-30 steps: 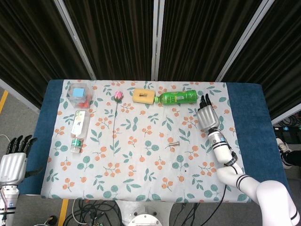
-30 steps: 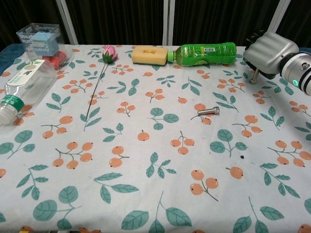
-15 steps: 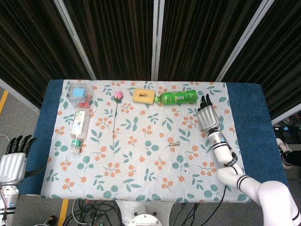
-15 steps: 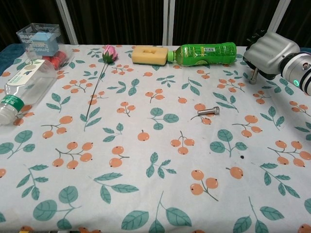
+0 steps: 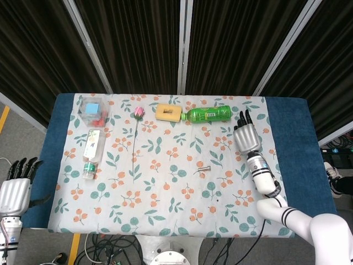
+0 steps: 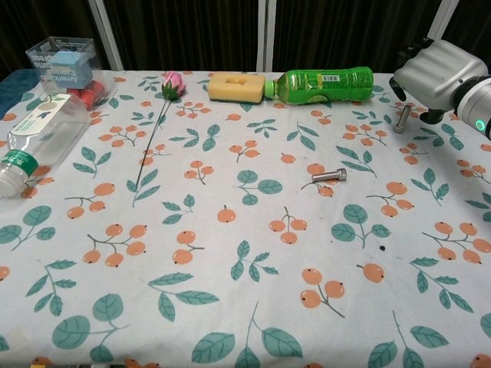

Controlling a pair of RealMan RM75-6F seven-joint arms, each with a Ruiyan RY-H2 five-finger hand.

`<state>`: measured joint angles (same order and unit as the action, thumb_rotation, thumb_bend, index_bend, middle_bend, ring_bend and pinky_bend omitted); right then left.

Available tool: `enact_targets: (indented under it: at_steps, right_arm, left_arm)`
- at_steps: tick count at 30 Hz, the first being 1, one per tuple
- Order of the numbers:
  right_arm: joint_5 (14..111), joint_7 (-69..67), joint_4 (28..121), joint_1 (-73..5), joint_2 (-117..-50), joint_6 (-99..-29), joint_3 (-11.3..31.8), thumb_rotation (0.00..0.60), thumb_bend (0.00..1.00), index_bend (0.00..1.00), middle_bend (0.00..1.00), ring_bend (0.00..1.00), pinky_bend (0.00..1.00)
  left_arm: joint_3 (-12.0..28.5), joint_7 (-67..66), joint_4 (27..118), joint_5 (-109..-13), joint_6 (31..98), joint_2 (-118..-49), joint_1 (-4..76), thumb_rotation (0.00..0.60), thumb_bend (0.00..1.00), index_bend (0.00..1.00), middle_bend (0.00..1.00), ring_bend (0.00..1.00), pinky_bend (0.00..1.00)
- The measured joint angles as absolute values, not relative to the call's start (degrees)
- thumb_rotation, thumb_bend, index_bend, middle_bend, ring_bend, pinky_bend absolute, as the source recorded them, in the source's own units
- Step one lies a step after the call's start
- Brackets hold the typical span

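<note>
My right hand hovers over the right side of the flowered cloth, fingers stretched out and apart, holding nothing. In the chest view this right hand sits at the far right edge, just right of the green bottle. A small metal pin-like piece shows just below and left of it; it stands upright on the cloth. A silver bolt lies near the middle of the cloth. My left hand hangs off the table's left front corner, fingers apart and empty.
Along the back stand a yellow sponge touching the green bottle, a pink rose with a long stem, and a clear box holding blue and red pieces. A clear water bottle lies at the left.
My right hand has risen a little. The small metal piece now shows apart from it. The left hand has not moved.
</note>
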<state>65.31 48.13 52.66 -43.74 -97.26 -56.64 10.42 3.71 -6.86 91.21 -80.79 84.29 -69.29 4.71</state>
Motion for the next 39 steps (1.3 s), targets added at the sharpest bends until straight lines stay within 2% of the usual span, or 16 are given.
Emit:
enact_targets:
  at_steps: [4,8,14,16,20,25,32,39]
  right_arm:
    - [66.10,45.10,59.42,-42.69,-94.17,-59.07,11.25,0.600,0.18,0.40,0.28,0.01,0.00]
    - [67.66,39.08,70.38,-41.34,-89.52,-60.31,11.62,0.600,0.22,0.42,0.30,0.02,0.00]
    - [72.04,28.34,85.81,-40.38,-83.44,-58.53,10.20,0.600,0.22,0.44,0.30,0.03,0.00]
    - [72.84,26.47,87.79,-40.55,-82.93,-56.85,9.48,0.600,0.22,0.44,0.30,0.03,0.00]
    - [72.34,26.82,88.03,-41.82,-84.29,-53.06,8.19,0.600,0.22,0.44,0.30,0.02,0.00]
    - [70.76,29.73,85.15,-43.23,-88.02,-51.72,7.44,0.600,0.23,0.45,0.29,0.02,0.00]
    - [70.31,32.84,78.69,-44.49,-93.68,-52.35,6.85,0.600,0.23,0.46,0.27,0.01,0.00]
    - [71.68,32.63,75.34,-44.39,-96.55,-53.78,5.76,0.600,0.25,0.47,0.24,0.00,0.00]
  left_arm:
    - [3.85,-7.09,91.44,-80.77,84.37,-69.08,4.77,0.600,0.00,0.15,0.08,0.00,0.00]
    - [3.86,-7.51,91.84,-80.89,84.61,-68.93,4.74,0.600,0.00,0.15,0.08,0.00,0.00]
    - [3.90,-8.37,92.73,-81.24,85.20,-68.66,4.65,0.600,0.00,0.15,0.08,0.00,0.00]
    - [3.88,-8.62,92.98,-81.44,85.35,-68.57,4.64,0.600,0.00,0.15,0.08,0.00,0.00]
    - [3.85,-8.74,93.25,-81.67,85.66,-68.44,4.55,0.600,0.00,0.15,0.08,0.00,0.00]
    - [3.67,-8.30,93.05,-81.48,85.69,-68.55,4.28,0.600,0.00,0.15,0.08,0.00,0.00]
    - [3.56,-7.40,92.40,-81.46,85.82,-68.81,4.01,0.600,0.00,0.15,0.08,0.00,0.00]
    - [3.41,-6.60,91.89,-81.45,85.71,-68.98,3.84,0.600,0.00,0.15,0.08,0.00,0.00]
